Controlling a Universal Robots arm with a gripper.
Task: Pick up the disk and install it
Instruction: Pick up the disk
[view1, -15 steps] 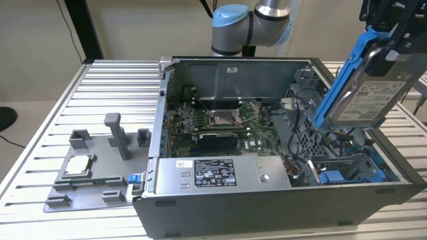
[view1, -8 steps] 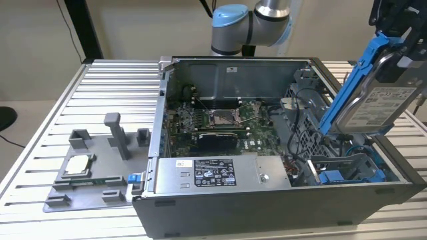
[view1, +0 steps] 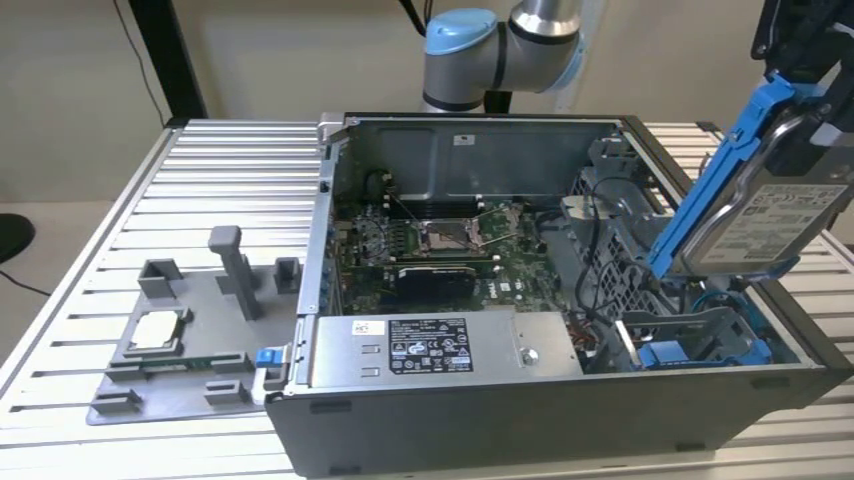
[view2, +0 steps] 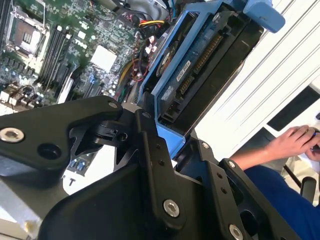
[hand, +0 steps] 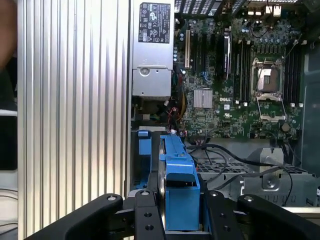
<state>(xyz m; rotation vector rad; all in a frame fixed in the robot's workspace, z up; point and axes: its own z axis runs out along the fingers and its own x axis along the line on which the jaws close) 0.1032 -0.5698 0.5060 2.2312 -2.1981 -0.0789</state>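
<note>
exterior view: the disk (view1: 754, 215) hangs in the air at the exterior view's right, tilted, label facing out, blue frame along its edge. it is over the right end of the open computer case (view1: 320, 300), its low end just above the blue-fitted drive bay (view1: 687, 350); i cannot tell whether they touch. the gripper (view1: 803, 105) holds the disk's top end, but the picture's edge cuts off most of it, so its grip is hard to read here. the arm (view1: 501, 45) rises behind the case, its upper part cut off. inside lie the motherboard (view1: 441, 240) and the long grey box (view1: 441, 345). on the slatted table (view1: 80, 250) at the exterior view's left sits a grey fixture tray (view1: 200, 360) with a small square chip (view1: 154, 330).

second wrist view: the black fingers (view2: 150, 150) are clamped onto the disk's (view2: 200, 65) blue frame; the disk's connector edge shows, and its near end is hidden behind the gripper body. a person's hand (view2: 295, 142) rests off to the side, partly cut off.

first wrist view: the disk (hand: 177, 180) is seen edge-on, pinched between the two fingers (hand: 145, 220), jaws narrow around it. it hides most of the bay under it; a blue piece (hand: 144, 150) shows just beside it.
</note>
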